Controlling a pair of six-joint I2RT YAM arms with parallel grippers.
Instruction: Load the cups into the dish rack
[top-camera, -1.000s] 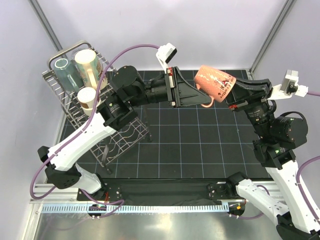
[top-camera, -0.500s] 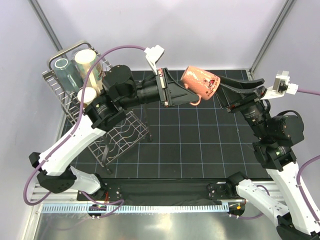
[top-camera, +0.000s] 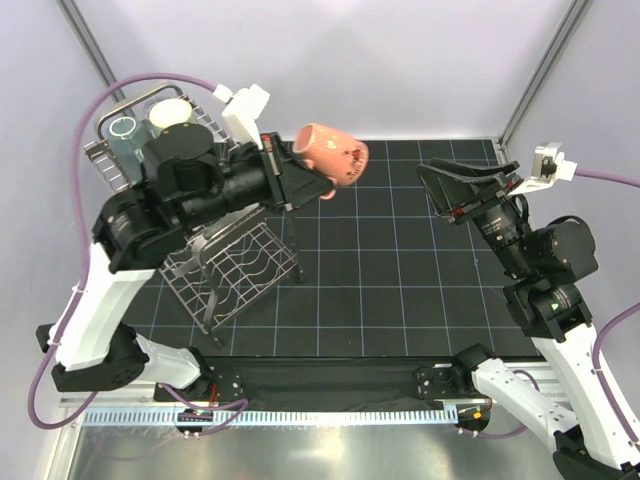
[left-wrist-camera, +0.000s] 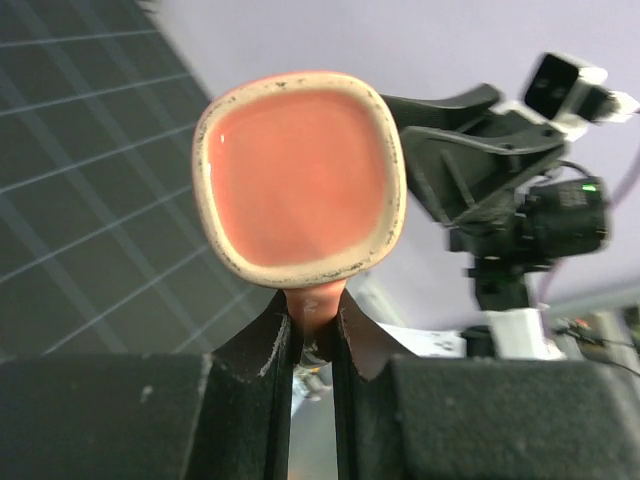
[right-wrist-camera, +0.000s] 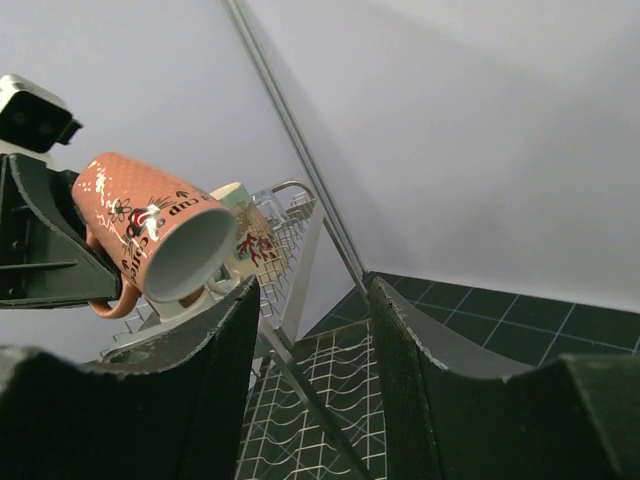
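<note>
Salmon-pink mug (top-camera: 330, 155) in my left tool (left-wrist-camera: 312, 335), raised beside the dish rack (top-camera: 245, 262).
My left tool is pinched tight on the mug's handle. The mug lies on its side in the air, mouth toward my right tool (top-camera: 432, 190), which is partly open, holds nothing and is well apart. 2 cups, a grey-teal tumbler (top-camera: 125, 135) and a cream mug (top-camera: 170, 112), sit in the rack's far end.

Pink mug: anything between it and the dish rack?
Nothing visible. The salmon-pink mug hangs by its handle in the left pincer, in open air beside the dish rack. The rack's far end holds the tumbler and cream mug; the near rods look free, though the left arm hides part of them.
</note>
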